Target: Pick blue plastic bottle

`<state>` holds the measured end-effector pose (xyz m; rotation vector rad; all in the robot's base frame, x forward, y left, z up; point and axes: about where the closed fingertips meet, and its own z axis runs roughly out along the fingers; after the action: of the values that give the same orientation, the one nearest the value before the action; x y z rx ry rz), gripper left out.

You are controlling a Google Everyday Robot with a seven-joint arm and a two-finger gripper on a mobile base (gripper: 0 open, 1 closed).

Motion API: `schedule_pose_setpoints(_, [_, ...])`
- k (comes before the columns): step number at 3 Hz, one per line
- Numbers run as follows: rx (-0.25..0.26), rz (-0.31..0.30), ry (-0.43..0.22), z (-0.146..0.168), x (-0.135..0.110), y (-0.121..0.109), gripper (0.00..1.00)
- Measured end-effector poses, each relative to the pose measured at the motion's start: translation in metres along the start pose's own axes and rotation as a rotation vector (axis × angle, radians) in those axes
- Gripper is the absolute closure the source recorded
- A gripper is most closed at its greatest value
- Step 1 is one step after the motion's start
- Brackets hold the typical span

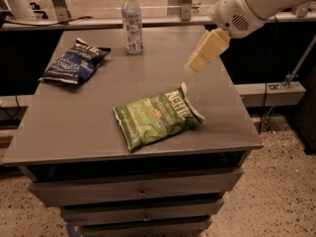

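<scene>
The blue plastic bottle is clear with a white cap and a pale label. It stands upright at the far edge of the grey table, left of centre. My gripper hangs over the table's right side on a white arm that comes in from the upper right. It is to the right of the bottle, nearer the camera, and well apart from it. It holds nothing that I can see.
A dark blue chip bag lies at the far left of the table. A green chip bag lies near the front centre. Drawers sit under the tabletop. A ledge with metal posts runs behind the table.
</scene>
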<state>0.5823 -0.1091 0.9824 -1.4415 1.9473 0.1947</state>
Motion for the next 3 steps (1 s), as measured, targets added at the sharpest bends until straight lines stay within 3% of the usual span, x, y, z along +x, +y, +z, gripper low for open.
schedule_pose_setpoints(2, [0.026,0.147,-0.292,0.084,-0.047,-0.052,0.0])
schedule_pose_setpoints(3, [0.022,0.198,-0.439,0.119,-0.087,-0.074,0.0])
